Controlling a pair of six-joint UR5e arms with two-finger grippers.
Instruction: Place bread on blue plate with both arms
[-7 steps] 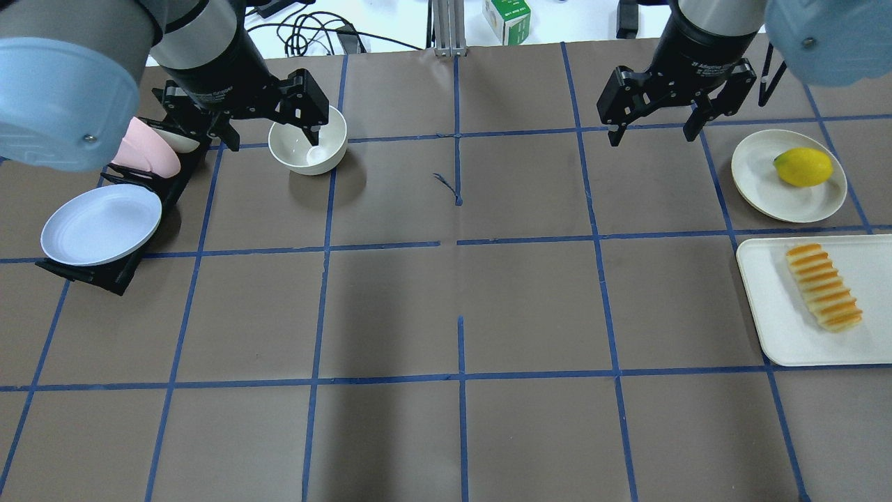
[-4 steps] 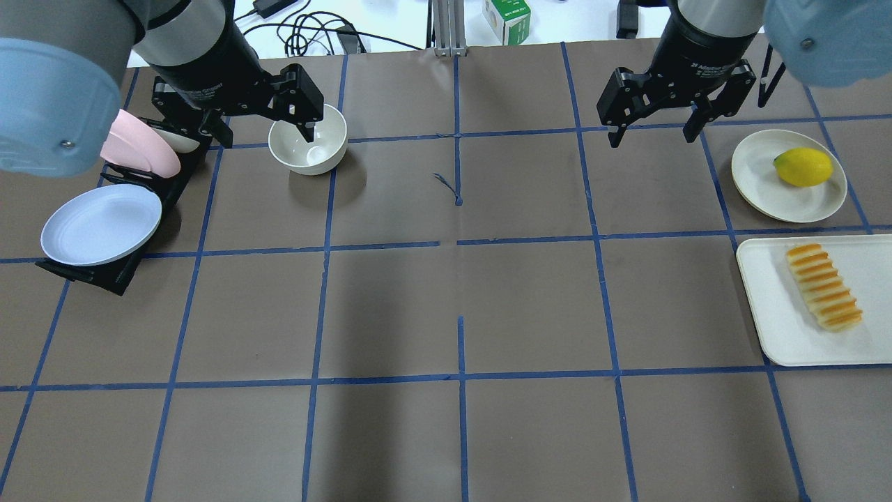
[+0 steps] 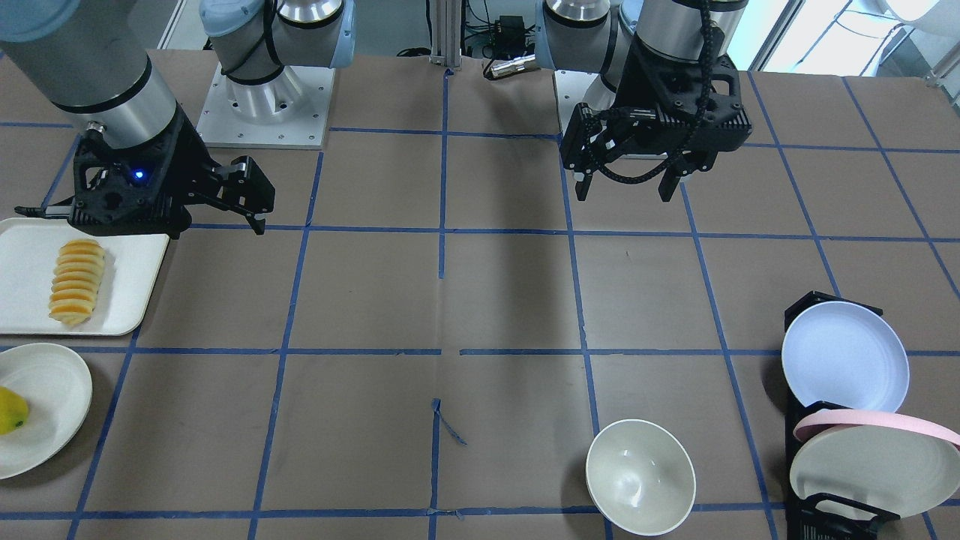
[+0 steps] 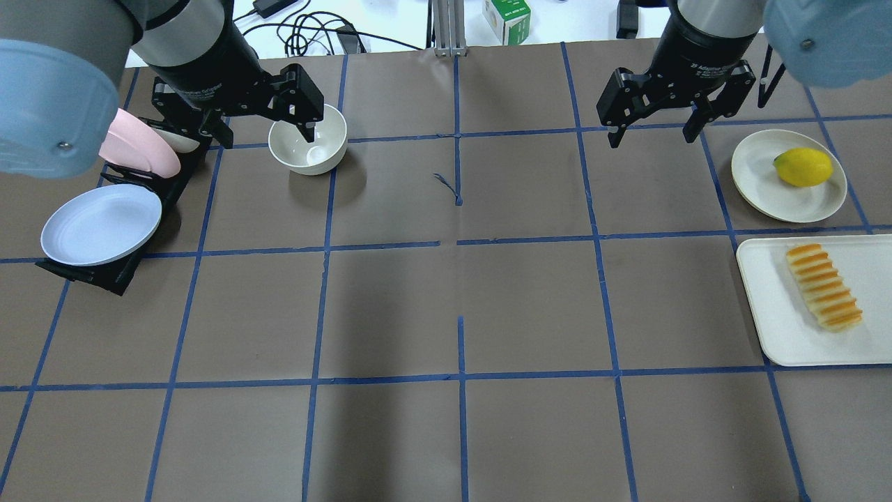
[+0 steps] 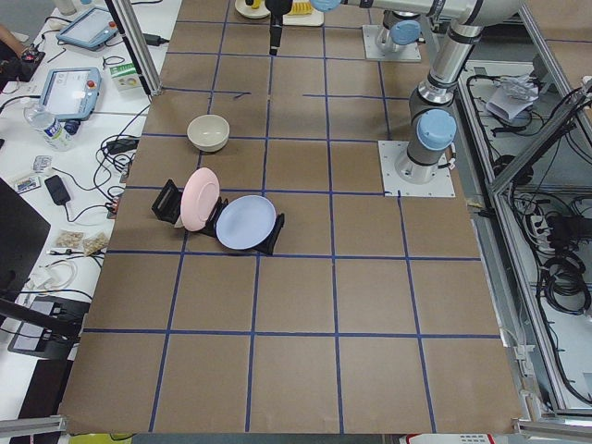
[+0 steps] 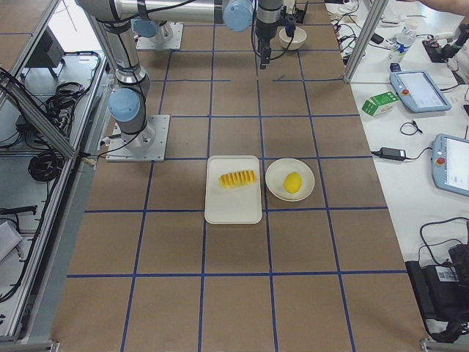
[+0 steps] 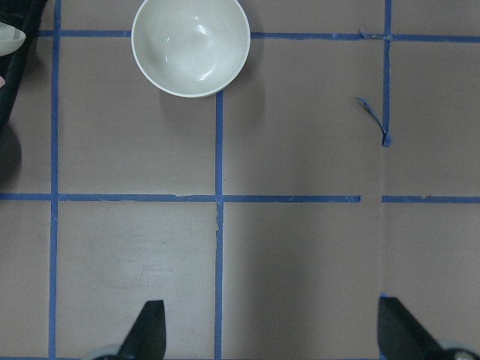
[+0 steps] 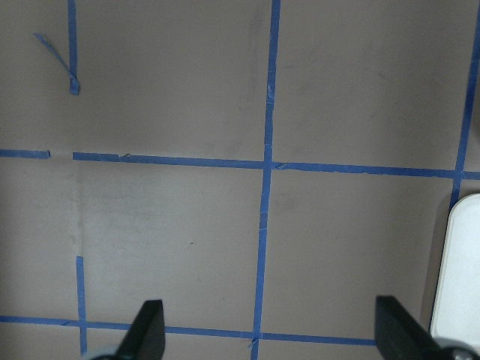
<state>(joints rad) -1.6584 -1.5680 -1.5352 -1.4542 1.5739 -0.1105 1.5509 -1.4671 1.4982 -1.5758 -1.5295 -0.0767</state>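
Yellow-orange bread (image 4: 824, 286) lay on a white tray (image 4: 773, 314), well apart from the right gripper (image 4: 651, 139), outward of its spread, empty fingers. The blue plate (image 4: 101, 224) leaned in a black rack (image 4: 104, 275), outward of the left gripper (image 3: 623, 193), whose fingers were spread and empty high above the table
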